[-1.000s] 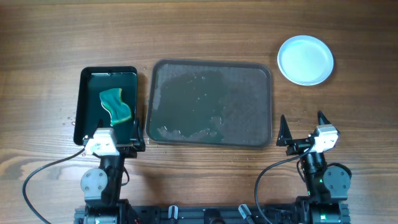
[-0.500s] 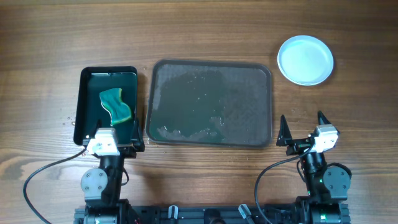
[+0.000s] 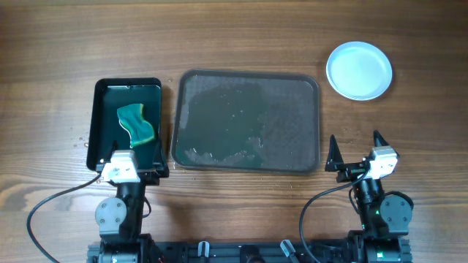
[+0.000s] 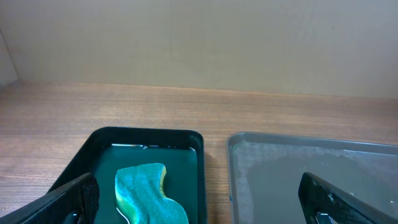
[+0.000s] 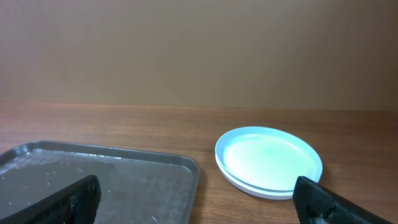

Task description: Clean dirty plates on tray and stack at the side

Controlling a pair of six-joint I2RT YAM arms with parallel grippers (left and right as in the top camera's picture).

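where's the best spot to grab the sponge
Pinch the sponge across its narrow middle, coming straight down: it lies flat in the black tray, whose raised rim blocks a sideways approach.

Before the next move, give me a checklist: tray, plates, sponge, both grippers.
1. Large dark grey rectangular tray free of plates: ok.
2. White round plates stacked on the wooden table, off the tray: ok; how many, cannot tell.
3. Teal sponge lying in small glossy black tray: ok.
4. Left gripper open, empty: ok.
5. Right gripper open, empty: ok.
6. Grey tray dry: not ok, wet film.
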